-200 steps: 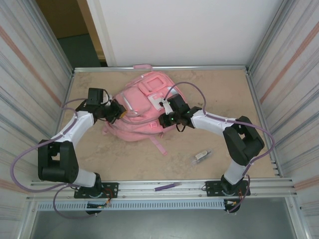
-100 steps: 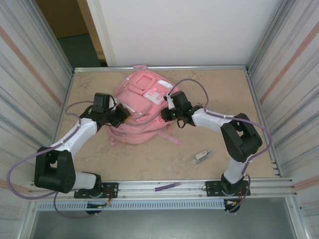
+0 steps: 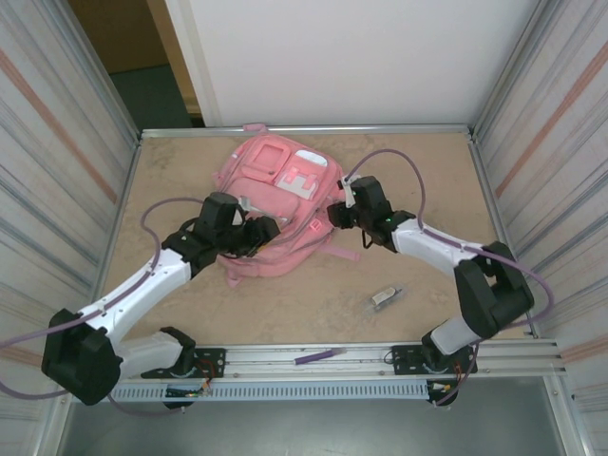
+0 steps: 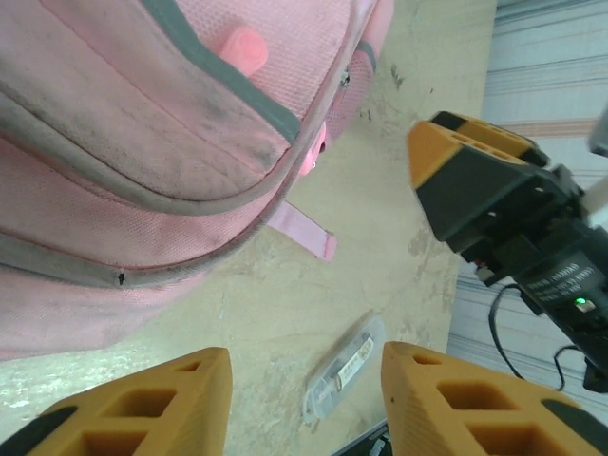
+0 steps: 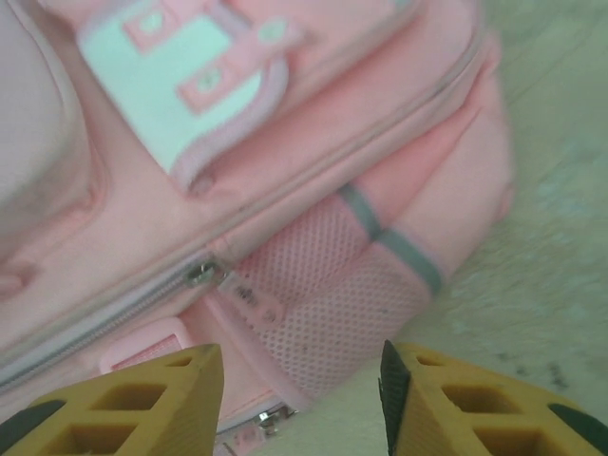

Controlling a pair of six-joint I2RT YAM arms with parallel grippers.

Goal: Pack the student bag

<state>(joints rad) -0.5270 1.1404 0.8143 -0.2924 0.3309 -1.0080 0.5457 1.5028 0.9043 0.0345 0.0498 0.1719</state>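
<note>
Purple is the thin strip (image 3: pixel 318 356) lying on the metal rail (image 3: pixel 256 359) at the bottom centre of the top view, between the arm bases. Just above it, lower right of centre, we see a small clear tube (image 3: pixel 385 296) on the tan table (image 3: pixel 190 313), well apart from the rest.

In mid-frame the left gripper (image 3: pixel 264 232) sits at the lower left edge of the bag (image 3: pixel 275 195) and the right gripper (image 3: pixel 335 215) at its right edge. In the left wrist view we find the orange fingers (image 4: pixel 152 408) spread, with bare table and the tube between them and the bag filling the upper left: released, grasping nothing. In the right wrist view the fingers (image 5: pixel 142 404) also stand apart, just below the bag's mesh side pocket (image 5: pixel 332 285) and zip pull (image 5: pixel 204 274): released too.

The pink bag lies flat, front pockets up, from the centre to the upper middle of the top view, its top near the far table edge.
</note>
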